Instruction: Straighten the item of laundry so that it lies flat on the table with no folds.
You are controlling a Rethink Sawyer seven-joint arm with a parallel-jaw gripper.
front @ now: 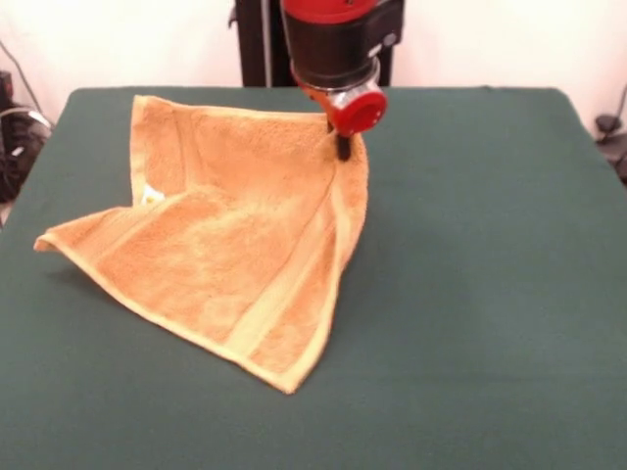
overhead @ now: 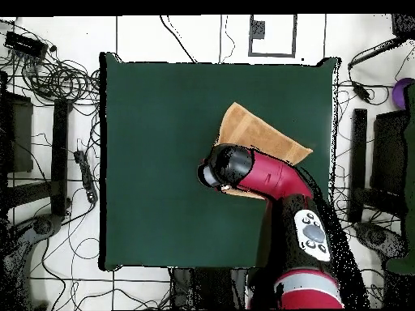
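Golden-tan terry towel [front: 230, 245]: it sits on the left part of the dark green felt-covered table [front: 470, 294] in the front view, one corner hoisted up, the rest draped down and spreading toward the near side.
Gripper [front: 343, 149]: right at the towel's raised corner, dark fingertips pressed together on the cloth just below the red and black wrist, so the towel hangs from it.
Folds: the lifted half slopes down over the flat half, and a woven band stripe runs diagonally toward the low near corner.
Loose corner: on the left it curls up off the felt.
Tag: a small white-yellow tag [front: 152, 195] shows near the left edge.
Overhead: the red arm [overhead: 271, 180] covers much of the towel [overhead: 259, 135], with tan cloth showing beyond the wrist, toward the table's far-right side.
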